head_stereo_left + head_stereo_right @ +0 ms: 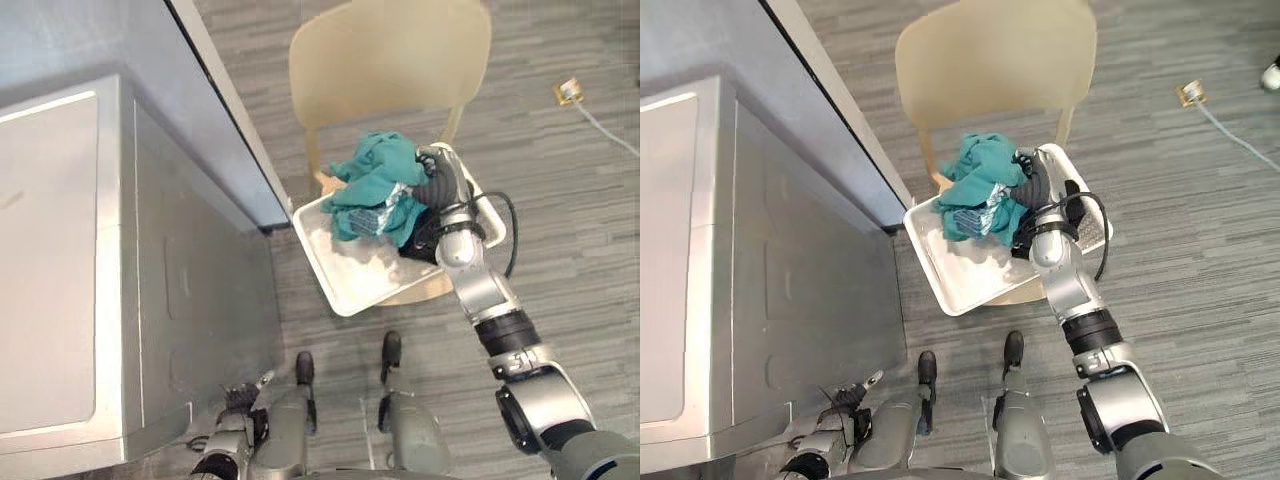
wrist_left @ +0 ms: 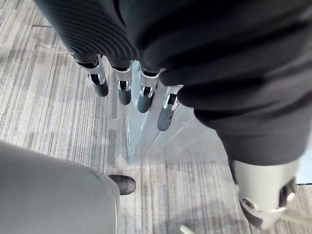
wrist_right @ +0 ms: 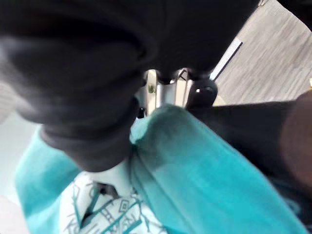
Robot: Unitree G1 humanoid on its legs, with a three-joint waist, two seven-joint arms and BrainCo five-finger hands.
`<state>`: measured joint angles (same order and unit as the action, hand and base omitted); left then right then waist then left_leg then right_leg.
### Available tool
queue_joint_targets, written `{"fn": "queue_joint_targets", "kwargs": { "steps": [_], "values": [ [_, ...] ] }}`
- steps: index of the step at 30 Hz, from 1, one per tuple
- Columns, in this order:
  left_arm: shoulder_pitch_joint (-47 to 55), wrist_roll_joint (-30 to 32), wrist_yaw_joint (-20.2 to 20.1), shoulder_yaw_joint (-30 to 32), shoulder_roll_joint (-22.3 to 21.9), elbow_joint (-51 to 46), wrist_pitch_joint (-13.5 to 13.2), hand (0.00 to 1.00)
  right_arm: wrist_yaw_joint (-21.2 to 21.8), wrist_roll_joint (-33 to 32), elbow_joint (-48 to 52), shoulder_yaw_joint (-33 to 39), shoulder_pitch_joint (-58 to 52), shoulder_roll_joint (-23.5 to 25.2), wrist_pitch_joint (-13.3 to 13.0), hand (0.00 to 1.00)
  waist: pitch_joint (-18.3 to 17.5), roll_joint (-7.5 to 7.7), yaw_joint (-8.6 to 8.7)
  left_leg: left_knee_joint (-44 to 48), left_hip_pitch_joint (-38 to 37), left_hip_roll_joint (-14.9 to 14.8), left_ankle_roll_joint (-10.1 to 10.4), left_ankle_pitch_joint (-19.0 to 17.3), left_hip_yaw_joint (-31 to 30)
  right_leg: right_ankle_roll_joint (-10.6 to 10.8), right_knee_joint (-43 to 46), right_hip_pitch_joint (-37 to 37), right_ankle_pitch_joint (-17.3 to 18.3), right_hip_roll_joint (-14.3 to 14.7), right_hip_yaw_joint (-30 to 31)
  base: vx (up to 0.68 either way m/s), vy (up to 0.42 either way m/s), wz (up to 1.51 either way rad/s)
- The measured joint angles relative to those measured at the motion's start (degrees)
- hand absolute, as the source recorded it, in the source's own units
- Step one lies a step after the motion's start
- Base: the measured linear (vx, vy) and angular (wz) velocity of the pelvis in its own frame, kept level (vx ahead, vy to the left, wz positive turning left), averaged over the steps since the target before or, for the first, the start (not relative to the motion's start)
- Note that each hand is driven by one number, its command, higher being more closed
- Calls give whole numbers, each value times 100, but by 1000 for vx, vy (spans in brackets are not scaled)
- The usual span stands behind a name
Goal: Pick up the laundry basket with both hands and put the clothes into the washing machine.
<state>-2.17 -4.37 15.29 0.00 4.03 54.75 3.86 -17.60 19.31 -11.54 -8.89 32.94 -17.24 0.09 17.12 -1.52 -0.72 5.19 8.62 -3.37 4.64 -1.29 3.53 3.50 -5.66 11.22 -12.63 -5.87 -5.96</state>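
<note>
White and shallow, the laundry basket (image 1: 360,275) is set on the seat of a beige chair (image 1: 390,60), with one corner turned toward the robot. Teal clothes (image 1: 375,175) are heaped at its far end, and a teal-and-white patterned piece (image 1: 375,218) is folded among them; the near half of the basket is bare. The right hand (image 1: 440,185) is placed at the basket's right side, against the heap and over the rim. It is grasping cloth, its front buried behind the teal fabric. The washing machine (image 1: 60,260), silver-grey, is seen to the robot's left, close beside the chair, its top closed. The left hand (image 2: 146,92) is hung low beside the machine, away from the basket, fingers (image 2: 100,80) straight and released, nothing held. The chair, basket and machine together are given by the eye views. In the right wrist view the teal cloth is shown pressed right up to the hand. Grey striped floor (image 2: 58,107) is shown past the fingertips in the left wrist view.
</note>
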Motion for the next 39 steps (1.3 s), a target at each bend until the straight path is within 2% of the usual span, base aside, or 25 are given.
{"fn": "queue_joint_targets", "kwargs": {
  "steps": [4, 7, 9, 11, 19, 25, 30, 33, 39],
  "values": [
    [271, 114, -21, -227, -113, -478, -168, 0, 4, -347, 587, 152, -374, 127, -201, 100, -493, 52, -6, -195, -294, -64, 32, -22, 102, -50, 0, -158, 93, 0, 89, 39, 2, -11],
    [277, 125, -27, -437, -116, -1022, -200, 0, 19, -548, 1069, 390, -522, 119, -377, 100, -691, 161, 31, -288, -427, -66, 33, -19, 140, -42, 1, -221, 109, 5, 123, 36, 0, -8],
    [329, 125, -33, -581, -122, -1431, -210, 0, 18, -591, 1124, 490, -549, 120, -424, 100, -709, 175, 66, -317, -532, -64, 32, -19, 140, -11, 2, -320, 124, 2, 122, 34, 4, -1],
    [369, 120, -55, -740, -122, -1878, -314, 0, 23, -646, 1124, 498, -602, 122, -425, 100, -886, 177, 130, -323, -571, -62, 23, -23, 138, 30, 1, -357, 136, 0, 125, 45, 8, 1],
    [348, 32, -152, -963, -99, -2943, -442, 0, 36, -647, 1132, 635, -699, 121, -425, 100, -1050, 179, 155, -326, -756, -71, -21, -61, 198, 14, 2, -515, 126, 58, 192, 16, -1, -4],
    [370, -231, -126, -960, -94, -3960, -516, 0, 30, -777, 1627, 748, -700, 124, -476, 100, -1148, 189, 150, -330, -825, -71, -31, -80, 316, 51, 1, -518, 172, 68, 283, -14, -3, -10],
    [343, -411, -2, -952, -96, -5114, -750, 0, 28, -828, 2139, 822, -704, 276, -652, 100, -1220, 183, 157, -329, -928, -76, -17, -114, 389, 46, 0, -583, 182, 86, 323, -5, -3, -7],
    [337, -616, 121, -956, -95, -5617, -918, 0, 21, -857, 2232, 819, -706, 375, -843, 100, -1409, 171, 156, -325, -946, -78, -19, -145, 447, 56, 0, -574, 192, 98, 371, 4, -1, -8],
    [88, -929, 239, -1069, -32, -6207, -1146, 0, -1, -962, 2425, 691, -706, 462, -930, 100, -1524, 166, 158, -320, -990, -77, -22, -173, 535, 60, -1, -575, 195, 96, 453, -4, -1, -7]
  ]
}}
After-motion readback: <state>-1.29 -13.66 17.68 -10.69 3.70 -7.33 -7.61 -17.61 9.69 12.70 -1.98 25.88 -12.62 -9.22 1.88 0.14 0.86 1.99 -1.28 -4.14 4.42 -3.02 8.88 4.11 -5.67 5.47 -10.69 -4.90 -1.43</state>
